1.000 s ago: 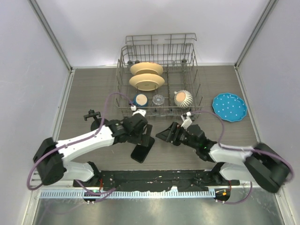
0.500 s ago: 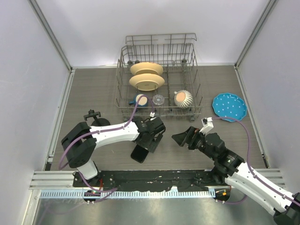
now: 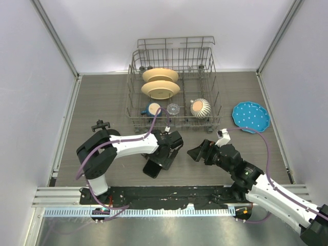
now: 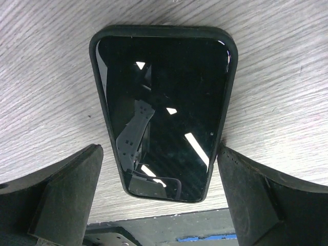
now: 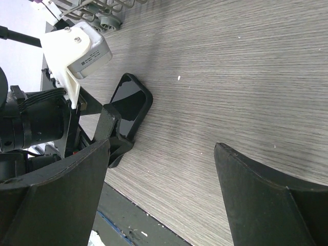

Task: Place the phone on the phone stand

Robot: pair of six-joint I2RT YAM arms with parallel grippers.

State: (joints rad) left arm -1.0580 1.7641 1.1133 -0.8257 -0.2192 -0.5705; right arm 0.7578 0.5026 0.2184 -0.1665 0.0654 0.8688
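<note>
The black phone (image 3: 151,168) lies flat on the wooden table near the front edge. My left gripper (image 3: 167,154) is over its far end, open. In the left wrist view the phone (image 4: 164,107) lies screen up between my two spread fingers (image 4: 66,195), the right one touching its edge. My right gripper (image 3: 198,152) is open and empty, to the right of the phone. The right wrist view shows the phone (image 5: 130,104) ahead to the left, partly under the left gripper (image 5: 110,139). The phone stand (image 3: 101,127) stands on the table at the left, apart from both grippers.
A wire dish rack (image 3: 174,110) with plates, a cup and a bowl stands behind the grippers. A blue dotted plate (image 3: 250,116) lies at the right. A black rail (image 3: 169,193) runs along the table's near edge, just in front of the phone.
My left gripper came down over the phone's far end. My right gripper pulled back to the right, away from the phone. The phone has not moved.
</note>
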